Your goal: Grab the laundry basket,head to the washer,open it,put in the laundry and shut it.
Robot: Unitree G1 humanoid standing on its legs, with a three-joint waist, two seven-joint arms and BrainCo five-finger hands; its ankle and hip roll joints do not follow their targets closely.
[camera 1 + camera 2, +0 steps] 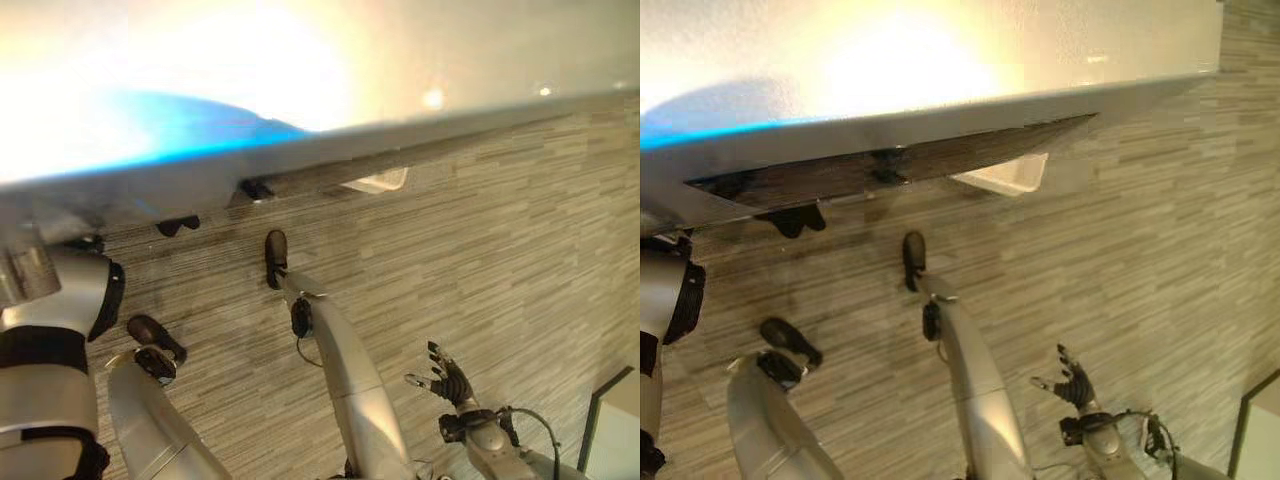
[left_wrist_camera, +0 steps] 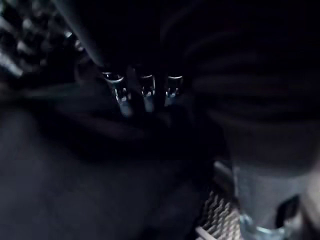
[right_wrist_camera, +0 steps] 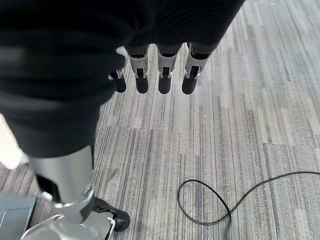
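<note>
A broad pale surface (image 1: 300, 60) spans the top of both eye views, glaring with light, its edge running across above the striped carpet floor (image 1: 500, 260). Under that edge a white object (image 1: 1012, 176) pokes out; it may be a corner of the laundry basket, but too little of it shows to say.

The right eye view shows the dark underside of the surface as a long wedge, which the left eye view shows far less of. The left eye view shows the left arm at the left border; the right eye view catches just its edge.

The right robot hand (image 1: 446, 380) shows low at the right in the eye views, held over the carpet floor with fingers spread and relaxed, touching nothing. Its own wrist view shows the fingers (image 3: 164, 75) hanging straight in a row above the carpet floor, empty.

The left wrist view is very dark: the left robot hand (image 2: 145, 92) has its fingers pointing into a dim mass, and a bit of pale lattice (image 2: 217, 220) shows at one corner. Whether that hand grips anything I cannot tell.
</note>
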